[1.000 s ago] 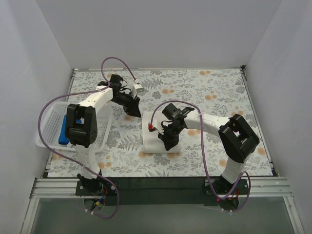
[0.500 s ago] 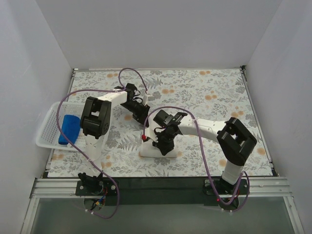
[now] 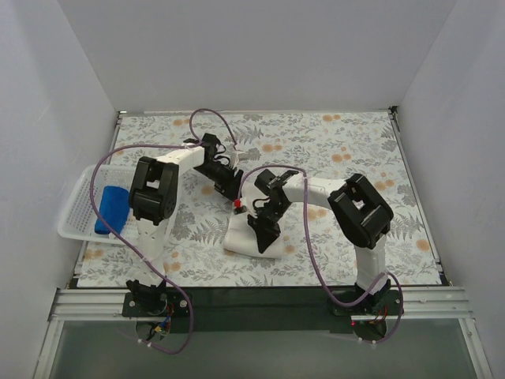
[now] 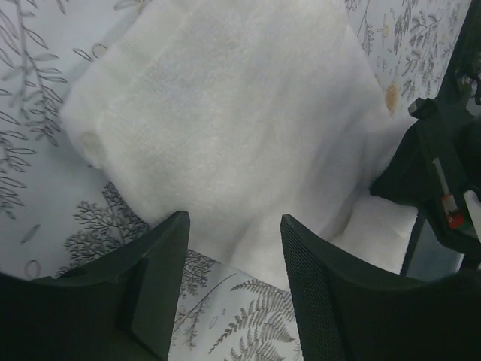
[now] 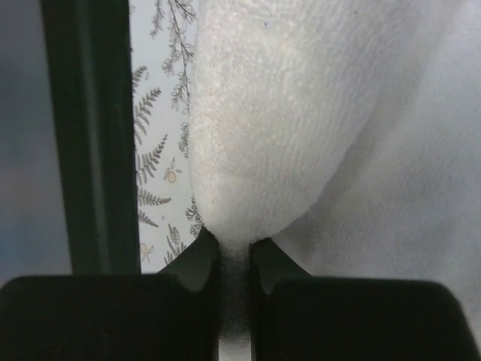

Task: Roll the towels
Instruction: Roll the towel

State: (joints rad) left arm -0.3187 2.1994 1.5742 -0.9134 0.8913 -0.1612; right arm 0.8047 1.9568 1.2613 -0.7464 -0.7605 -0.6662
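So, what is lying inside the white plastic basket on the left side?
One blue towel lies in the basket. The left arm covers the basket's right part, so what is there cannot be seen.

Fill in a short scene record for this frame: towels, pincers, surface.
white towel: folded, lying on the floral table, near its centre
blue towel: compact bundle inside the white basket, at the table's left side
left pincer: open, over the white towel's edge, holding nothing
right pincer: shut on a fold of the white towel
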